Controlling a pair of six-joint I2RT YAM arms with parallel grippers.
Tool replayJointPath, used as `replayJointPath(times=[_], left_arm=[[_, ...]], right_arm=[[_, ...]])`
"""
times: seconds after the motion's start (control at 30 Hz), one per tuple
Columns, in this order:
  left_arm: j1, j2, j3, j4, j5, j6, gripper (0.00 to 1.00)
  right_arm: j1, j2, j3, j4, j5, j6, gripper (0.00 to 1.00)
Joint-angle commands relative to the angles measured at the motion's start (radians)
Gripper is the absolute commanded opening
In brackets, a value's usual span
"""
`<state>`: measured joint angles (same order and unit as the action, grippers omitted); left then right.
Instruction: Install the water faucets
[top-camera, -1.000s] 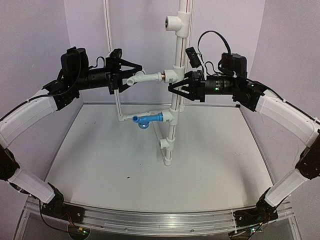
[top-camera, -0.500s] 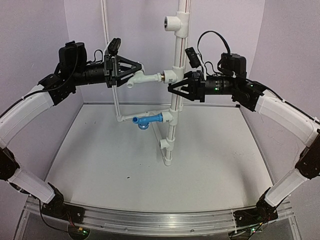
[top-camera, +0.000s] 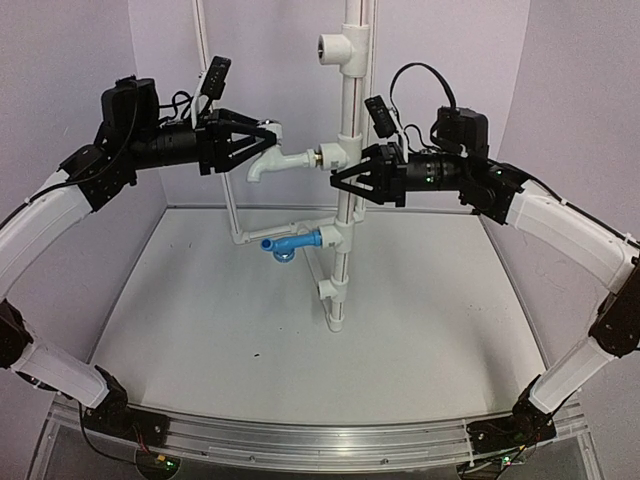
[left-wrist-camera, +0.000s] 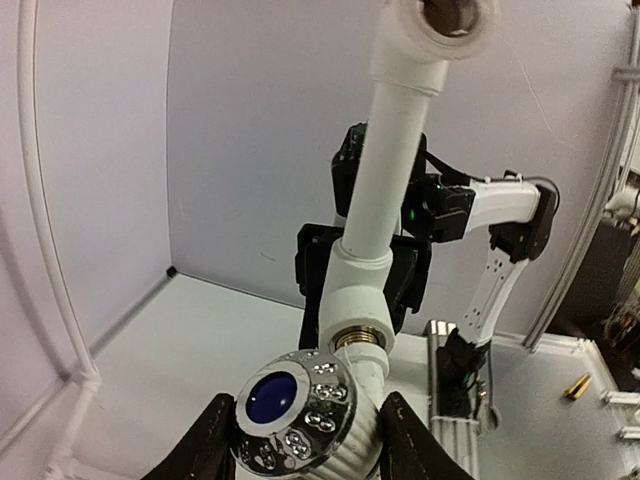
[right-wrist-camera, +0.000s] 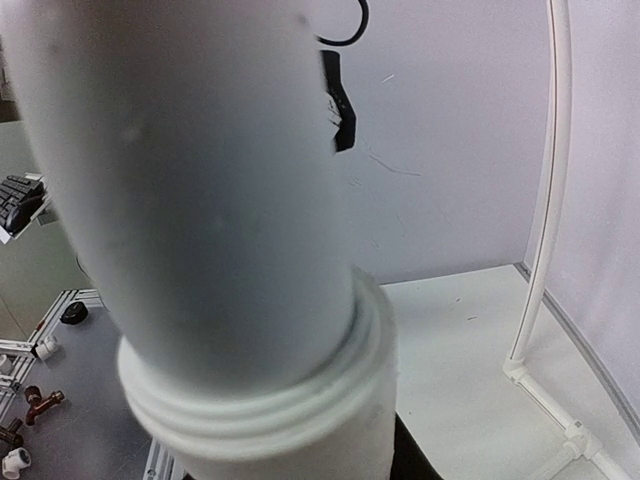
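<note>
The white water faucet (top-camera: 272, 160) juts left from a brass-lined T fitting (top-camera: 335, 154) on the upright white pipe (top-camera: 346, 95), spout down. My left gripper (top-camera: 267, 143) is shut on its ribbed body. In the left wrist view its chrome cap with a blue dot (left-wrist-camera: 285, 405) sits between my fingers (left-wrist-camera: 205, 450), against the fitting (left-wrist-camera: 358, 325). The blue water faucet (top-camera: 296, 242) sits in a lower fitting. My right gripper (top-camera: 340, 181) is shut on the T itself; the pipe fills the right wrist view.
A thin white tube frame (top-camera: 232, 205) stands behind the pipe stand, whose foot (top-camera: 335, 322) rests on the white table (top-camera: 300, 370). Purple walls close in the back and sides. A second T fitting (top-camera: 338, 45) sits higher on the pipe. Loose fittings (right-wrist-camera: 25, 405) lie outside the table.
My left wrist has rolled with the white faucet in its grip, turning the spout downward. The left arm has drawn up and left. The pipe's top has leaned slightly left; the right gripper keeps its hold.
</note>
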<state>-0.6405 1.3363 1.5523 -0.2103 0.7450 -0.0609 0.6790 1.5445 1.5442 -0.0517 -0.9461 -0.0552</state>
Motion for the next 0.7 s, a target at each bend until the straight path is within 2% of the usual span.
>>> replayJointPath(times=[0.0,0.17,0.43,0.67], left_arm=[[0.012,-0.051,0.046,-0.159,0.02,0.39,0.3],[0.005,-0.042,0.074,-0.191,0.053,0.476,0.38],[-0.016,-0.029,0.124,-0.251,0.11,0.445,0.56],[-0.032,-0.022,0.16,-0.275,0.118,0.407,0.59]], right_arm=[[-0.028,0.004,0.048,-0.023,-0.023,0.15,0.0],[-0.03,0.012,0.055,-0.023,-0.004,0.155,0.0],[-0.05,0.021,0.069,-0.023,0.013,0.165,0.0],[-0.064,0.021,0.066,-0.022,-0.001,0.16,0.0]])
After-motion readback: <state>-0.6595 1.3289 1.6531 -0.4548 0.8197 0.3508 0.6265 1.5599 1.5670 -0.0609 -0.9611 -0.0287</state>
